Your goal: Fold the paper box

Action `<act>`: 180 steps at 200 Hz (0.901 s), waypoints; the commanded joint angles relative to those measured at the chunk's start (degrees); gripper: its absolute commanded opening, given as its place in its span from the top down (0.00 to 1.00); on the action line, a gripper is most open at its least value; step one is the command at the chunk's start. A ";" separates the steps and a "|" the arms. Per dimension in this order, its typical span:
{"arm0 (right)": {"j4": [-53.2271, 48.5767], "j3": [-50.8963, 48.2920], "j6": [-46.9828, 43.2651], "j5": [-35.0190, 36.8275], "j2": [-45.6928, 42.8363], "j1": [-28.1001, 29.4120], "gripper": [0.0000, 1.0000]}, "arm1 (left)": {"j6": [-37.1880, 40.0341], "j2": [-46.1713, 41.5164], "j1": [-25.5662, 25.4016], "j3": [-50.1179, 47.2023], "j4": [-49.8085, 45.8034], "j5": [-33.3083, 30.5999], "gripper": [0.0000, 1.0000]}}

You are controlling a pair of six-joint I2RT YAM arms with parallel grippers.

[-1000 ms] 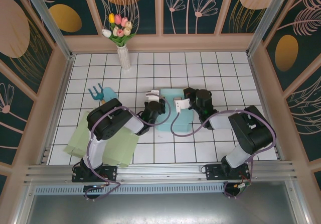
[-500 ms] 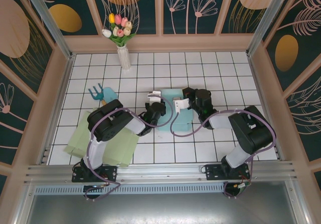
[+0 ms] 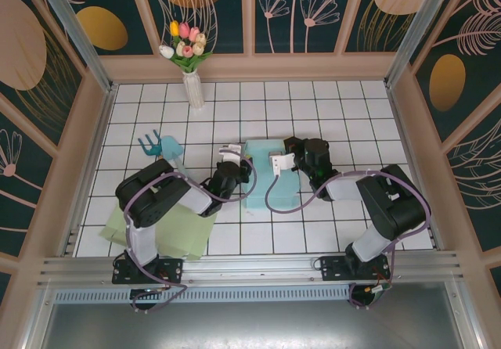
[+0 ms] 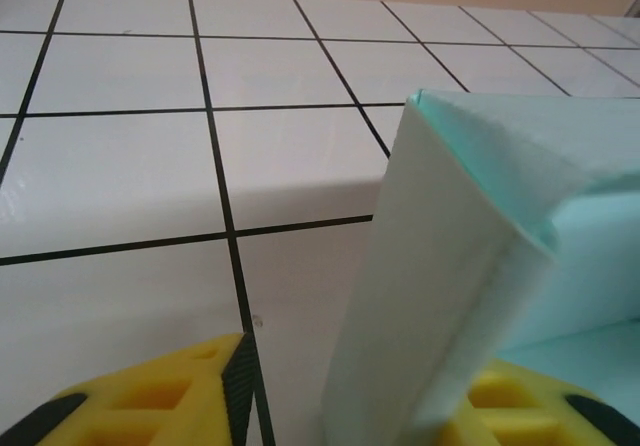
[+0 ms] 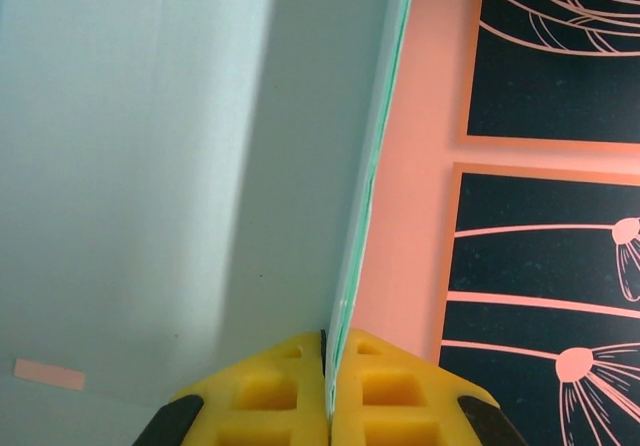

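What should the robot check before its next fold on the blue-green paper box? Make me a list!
1. Right gripper pinching the paper box: ok, its pads are shut on a thin wall edge.
2. Left gripper open: ok, its pads stand apart.
3. Box wall between the left pads: ok, the folded wall stands up between them.
4. Left pads touching that wall: cannot tell.
5. Green sheet out of the way: ok, it lies to the left, apart from the box.
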 commanded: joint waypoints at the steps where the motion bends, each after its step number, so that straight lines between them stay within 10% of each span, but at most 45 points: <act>1: -6.18 0.14 1.14 6.55 1.68 -1.54 1.00 | -0.21 -4.64 1.92 -3.82 3.85 0.08 0.51; 180: -6.91 0.16 1.89 3.73 0.99 -0.13 1.00 | 2.90 4.14 1.77 3.86 9.41 11.35 0.47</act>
